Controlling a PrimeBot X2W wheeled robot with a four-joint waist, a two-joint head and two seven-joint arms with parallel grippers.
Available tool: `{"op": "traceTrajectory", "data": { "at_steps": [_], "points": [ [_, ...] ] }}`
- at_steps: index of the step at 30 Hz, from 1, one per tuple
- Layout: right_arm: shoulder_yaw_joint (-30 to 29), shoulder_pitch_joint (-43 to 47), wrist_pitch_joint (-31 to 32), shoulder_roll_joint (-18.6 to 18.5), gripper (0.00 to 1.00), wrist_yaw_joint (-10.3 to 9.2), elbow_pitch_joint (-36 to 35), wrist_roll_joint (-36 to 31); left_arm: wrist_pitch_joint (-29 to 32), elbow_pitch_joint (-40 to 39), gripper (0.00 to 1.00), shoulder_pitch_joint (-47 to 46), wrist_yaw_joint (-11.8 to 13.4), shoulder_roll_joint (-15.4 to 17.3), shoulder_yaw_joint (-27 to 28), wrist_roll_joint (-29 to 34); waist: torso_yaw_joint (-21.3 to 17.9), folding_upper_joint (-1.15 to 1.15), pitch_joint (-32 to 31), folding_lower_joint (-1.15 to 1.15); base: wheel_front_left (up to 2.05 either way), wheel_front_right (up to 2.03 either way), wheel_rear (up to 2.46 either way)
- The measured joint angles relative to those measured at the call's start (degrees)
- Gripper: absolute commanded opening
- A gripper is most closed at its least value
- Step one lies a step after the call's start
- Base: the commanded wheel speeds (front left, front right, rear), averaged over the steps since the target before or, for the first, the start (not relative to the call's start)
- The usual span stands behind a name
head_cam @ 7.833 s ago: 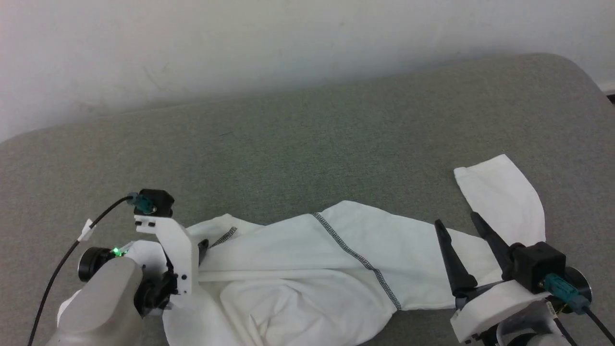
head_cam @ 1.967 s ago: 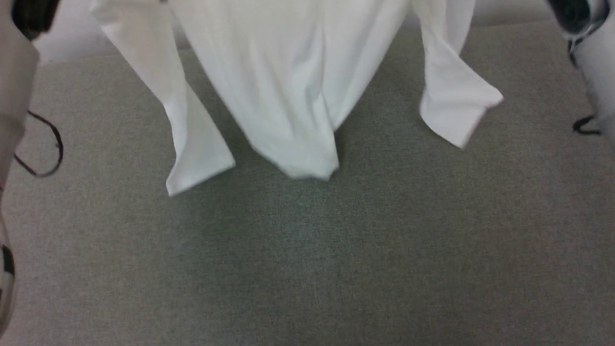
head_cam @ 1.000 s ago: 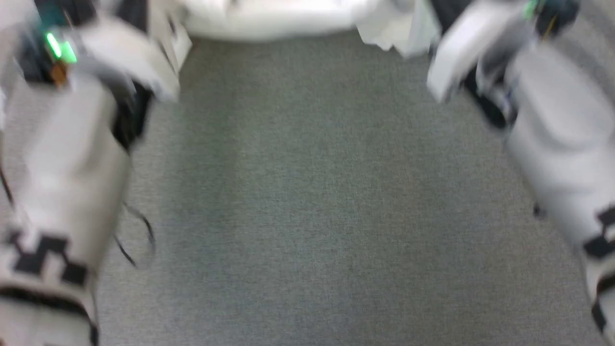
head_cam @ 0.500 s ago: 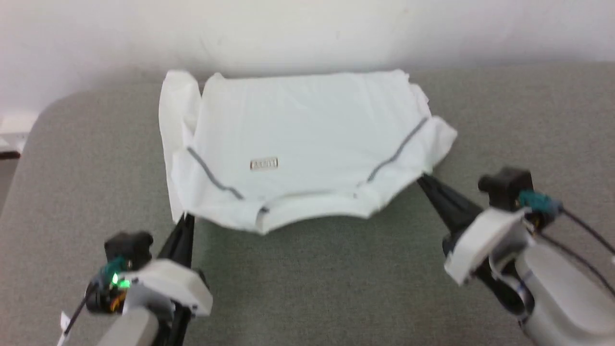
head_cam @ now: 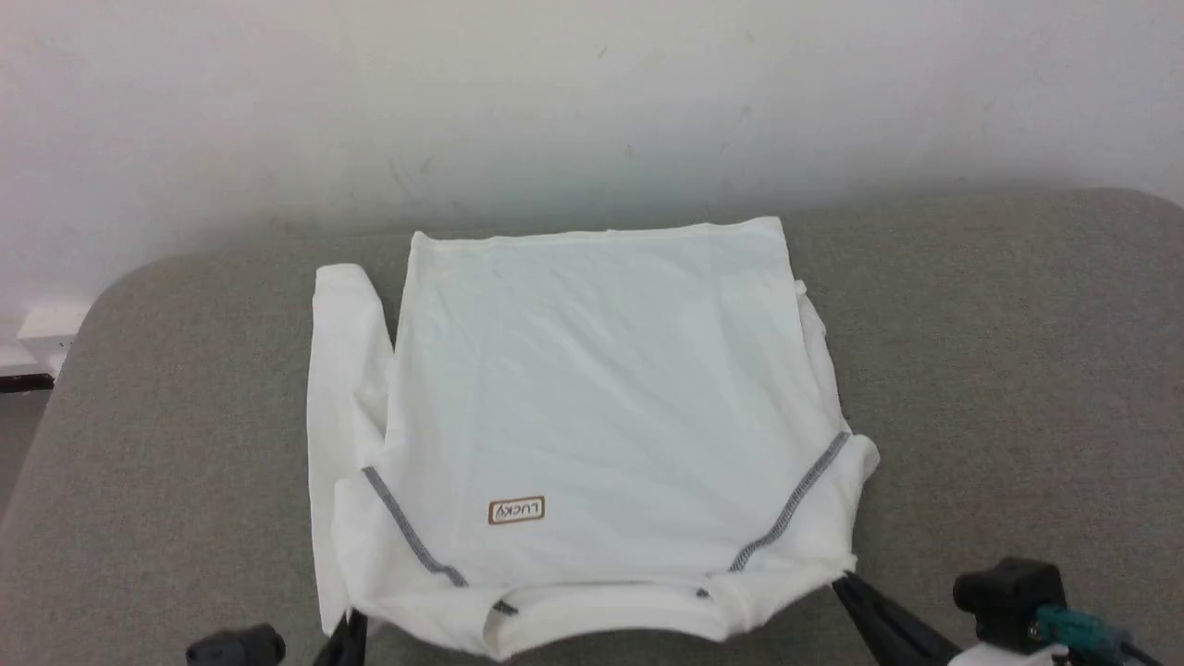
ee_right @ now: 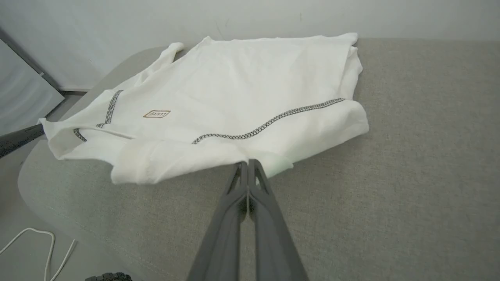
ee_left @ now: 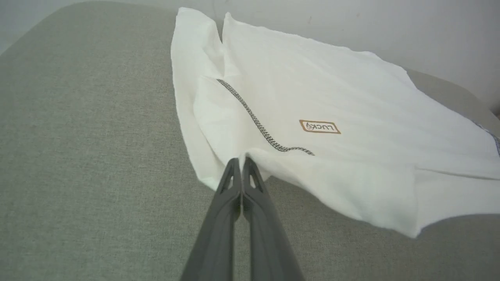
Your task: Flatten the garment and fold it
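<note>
- garment [head_cam: 592,398] is spread on the grey padded surface [head_cam: 1017,324], hem toward the wall [head_cam: 592,92].
- its near corners are pinched in the closed left gripper [ee_left: 242,162] and right gripper [ee_right: 248,164].
- corners are probably held so wrinkles can be pulled out.

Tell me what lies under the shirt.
The grey surface, showing round the shirt except at the far hem. The near edge, pinched by the left gripper and right gripper, is raised off it. The rest underneath is covered.
</note>
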Motion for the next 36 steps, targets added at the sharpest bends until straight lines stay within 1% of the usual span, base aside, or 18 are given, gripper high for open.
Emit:
{"op": "traceTrajectory", "data": {
  "at_steps": [1,4,5,8,10,13,16,19,23,28,31,36],
  "points": [
    [-0.8,2.0,1.2,1.2,0.0,0.0,-1.2,-0.4,0.8,-0.7,0.0,1.4,0.8,0.2,-0.1,-0.4,-0.1,0.0,-0.2,0.0,0.0,0.0,0.0],
    [-2.2,6.4,3.4,2.7,0.0,0.0,-2.6,-2.7,3.4,-1.5,0.0,5.3,2.1,0.3,-1.3,-1.7,-0.3,0.0,-0.8,0.0,0.0,0.0,0.0],
    [-2.6,7.9,3.8,3.2,0.0,0.0,-2.4,-4.2,4.6,-1.3,0.0,7.5,2.3,0.1,-2.2,-3.1,-0.4,0.0,-1.0,0.0,0.0,0.0,0.0],
    [-2.8,8.8,3.9,3.7,0.0,0.0,-0.7,-5.6,5.6,0.5,0.0,8.8,2.3,-0.3,-2.8,-4.6,-0.3,0.0,-1.0,0.0,0.0,0.0,0.0],
    [-2.9,9.2,3.8,4.0,0.0,0.0,1.1,-5.8,5.8,2.0,0.0,9.0,1.9,-0.7,-3.0,-5.2,-0.1,0.0,-1.1,0.01,0.0,0.0,0.0],
    [-2.3,9.5,3.2,4.2,0.0,0.0,4.0,-5.5,5.1,4.4,0.0,8.9,0.4,-1.4,-3.4,-5.5,0.2,0.0,-1.0,0.01,0.0,0.0,0.0],
    [-1.7,9.4,1.1,4.8,0.0,0.0,6.2,-5.1,2.6,6.0,0.0,8.3,-1.3,-2.8,-3.6,-5.5,0.5,0.0,-1.0,0.01,0.0,0.0,0.0],
    [-1.5,8.8,-1.4,5.8,0.0,0.0,6.9,-4.7,-0.3,7.0,0.0,6.6,-2.4,-3.8,-3.4,-4.5,0.7,0.0,-1.2,0.01,0.0,0.0,0.0],
    [-1.9,7.3,-5.4,6.0,0.0,0.0,6.4,-4.7,-4.5,6.7,0.0,4.6,-3.0,-4.5,-2.5,-2.9,0.8,0.0,-1.7,0.01,0.0,0.0,0.0],
    [-4.0,4.0,-11.5,7.1,0.0,0.0,1.8,-5.1,-9.2,3.1,0.0,0.8,-3.5,-4.4,0.2,-0.5,1.1,0.0,-2.1,0.01,0.0,0.0,0.0],
    [-4.6,0.0,-13.8,7.4,0.0,0.0,-1.5,-6.5,-10.4,-0.7,0.0,-2.5,-3.4,-3.9,2.4,1.3,0.7,0.0,-2.3,0.01,0.0,0.0,0.0],
    [-4.6,-10.4,-14.8,6.4,0.0,0.01,-6.3,-7.4,-11.1,-7.4,0.0,-9.0,-2.9,-1.1,5.7,4.7,-0.6,0.0,-2.3,0.01,0.0,0.0,0.0]
  ]
}}
